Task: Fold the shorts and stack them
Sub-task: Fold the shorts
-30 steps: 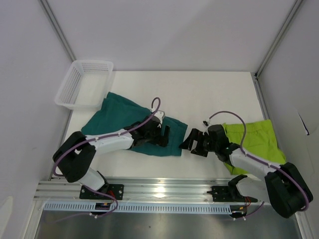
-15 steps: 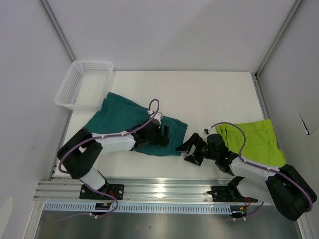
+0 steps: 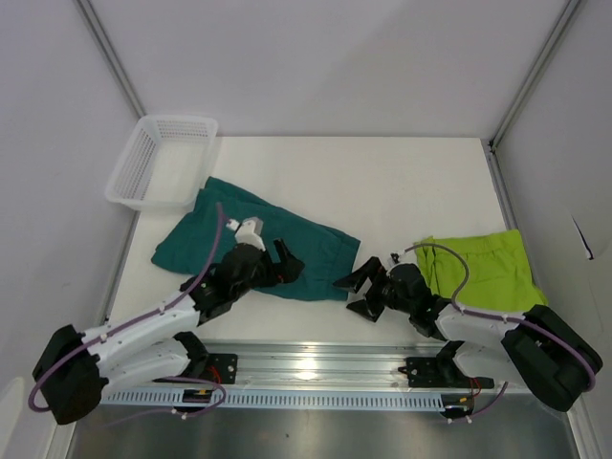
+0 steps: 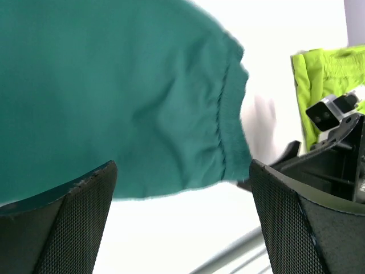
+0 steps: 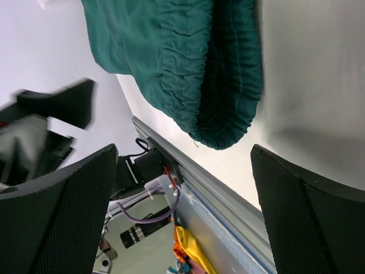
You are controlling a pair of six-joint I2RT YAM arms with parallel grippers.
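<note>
A white mesh basket (image 3: 158, 158) stands far beyond the left gripper (image 3: 283, 260), whose jaws are spread wide and hold nothing. Under and ahead of them lie the dark teal shorts (image 3: 239, 225), their long axis slanting from the basket towards the right gripper (image 3: 347, 295). Their gathered elastic edge lies just ahead of its released, empty jaws. The lime green shorts (image 3: 488, 268) lie to the right of that gripper.

no readable text, label or brand anywhere (fabric and table plain)
</note>
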